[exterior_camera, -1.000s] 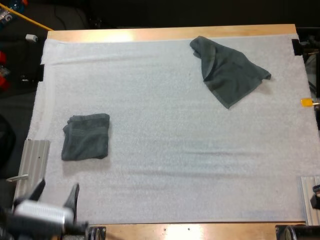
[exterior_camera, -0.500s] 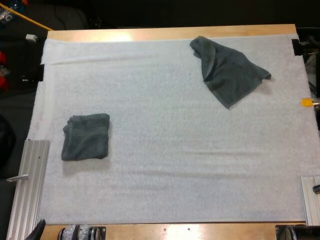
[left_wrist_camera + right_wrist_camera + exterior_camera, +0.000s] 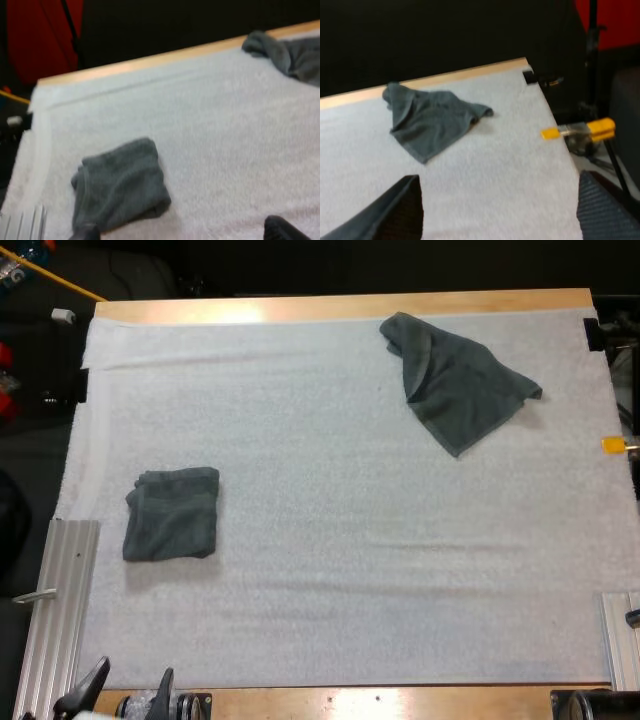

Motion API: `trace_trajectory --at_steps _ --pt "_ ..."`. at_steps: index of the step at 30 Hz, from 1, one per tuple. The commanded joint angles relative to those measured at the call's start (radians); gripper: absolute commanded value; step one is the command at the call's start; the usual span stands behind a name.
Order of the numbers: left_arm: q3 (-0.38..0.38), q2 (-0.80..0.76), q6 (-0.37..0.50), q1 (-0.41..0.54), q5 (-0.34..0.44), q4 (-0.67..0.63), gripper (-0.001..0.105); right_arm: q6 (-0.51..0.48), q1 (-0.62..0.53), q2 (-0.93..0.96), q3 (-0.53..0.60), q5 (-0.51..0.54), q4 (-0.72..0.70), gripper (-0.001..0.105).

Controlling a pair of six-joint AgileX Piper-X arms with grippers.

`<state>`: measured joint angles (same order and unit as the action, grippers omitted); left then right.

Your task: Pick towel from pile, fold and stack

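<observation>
Grey-green and loosely bunched, the crumpled towel (image 3: 455,380) lies on the white mat (image 3: 330,570) near its far right corner, one flap turned over on itself and its far tip close to the bare strip of the wooden table (image 3: 300,308). Well apart from it, on the left side of the mat, sits the folded towel (image 3: 172,512), a compact, roughly square bundle lying flat. Nothing touches either towel. The left gripper (image 3: 128,692) is at the near left corner of the mat, on the near side of the folded towel and clear of it, its two black fingers spread with nothing between them. From the left wrist, the folded towel (image 3: 120,185) shows just beyond the left gripper (image 3: 182,235). From the right wrist, the right gripper (image 3: 500,215) hangs beyond the mat's near right edge with its fingers (image 3: 395,210) wide apart and empty, the crumpled towel (image 3: 427,120) farther ahead. A ribbed metal rail (image 3: 60,600) runs along the mat's near left edge.
</observation>
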<state>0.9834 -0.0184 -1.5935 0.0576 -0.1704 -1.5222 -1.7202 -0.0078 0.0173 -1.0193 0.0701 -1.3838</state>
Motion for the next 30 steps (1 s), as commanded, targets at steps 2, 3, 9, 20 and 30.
trace_trajectory --at_steps 2,3,9,20,30 --pt "-0.039 -0.137 -0.001 -0.001 0.002 0.048 0.062 -0.003 0.001 0.039 0.028 -0.007 0.083 0.063" --pt "-0.053 -0.137 -0.001 -0.001 0.002 0.064 0.062 -0.003 0.001 0.039 0.037 -0.007 0.106 0.063" --pt "-0.170 -0.136 -0.001 -0.001 -0.010 0.241 0.062 -0.003 0.001 0.037 0.139 -0.007 0.224 0.063" --pt "-0.377 -0.135 -0.001 -0.001 -0.015 0.437 0.062 -0.003 0.001 0.035 0.355 -0.007 0.312 0.063" --pt "-0.445 -0.131 -0.001 -0.001 -0.017 0.463 0.062 -0.003 0.001 0.035 0.475 -0.005 0.333 0.063"
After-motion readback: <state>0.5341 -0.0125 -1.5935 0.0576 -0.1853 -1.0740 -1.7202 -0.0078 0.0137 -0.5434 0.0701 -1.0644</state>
